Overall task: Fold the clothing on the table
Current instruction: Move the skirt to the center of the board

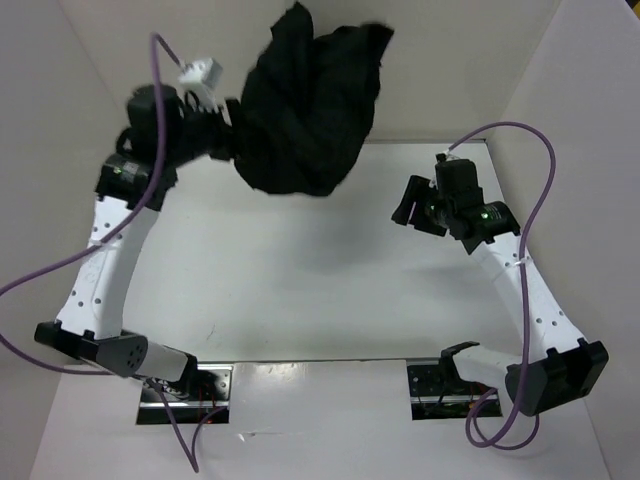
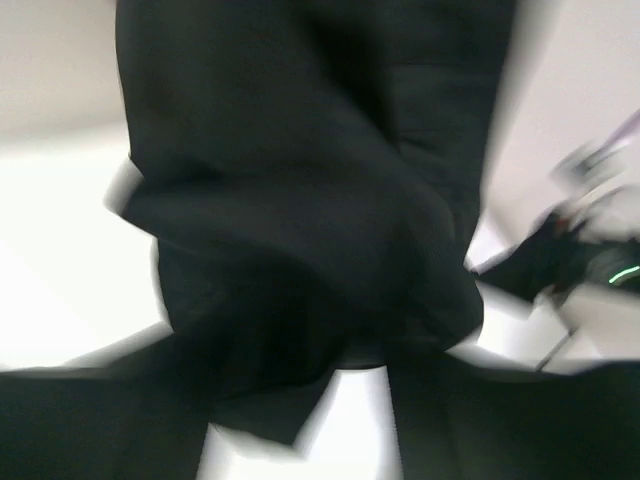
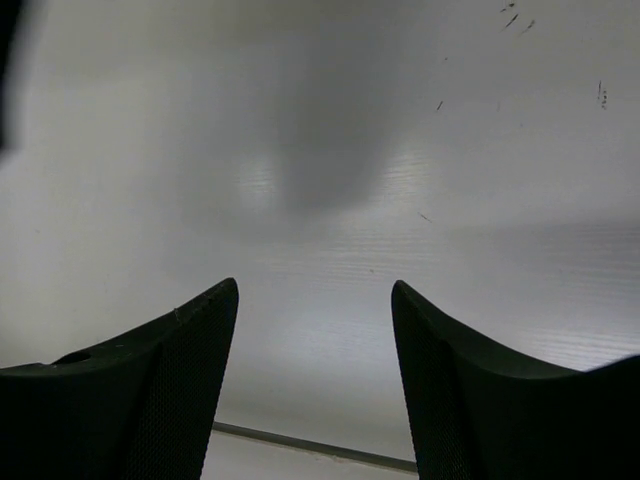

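Note:
The clothing (image 1: 305, 110), a black bunched garment, hangs in the air above the table's (image 1: 300, 270) far left part, reaching up in front of the back wall. My left gripper (image 1: 228, 130) sits raised at its left edge, touching the fabric. In the blurred left wrist view the clothing (image 2: 300, 200) fills the middle and covers the fingertips, so the jaws' state does not show. My right gripper (image 1: 415, 212) hovers over the table's right side, apart from the garment. Its fingers (image 3: 180, 370) stand wide open with only bare table (image 3: 320, 150) between them.
White walls enclose the table at the back and on both sides. Purple cables loop from each arm. Both arm bases sit at the near edge, by two dark mounting openings (image 1: 185, 392).

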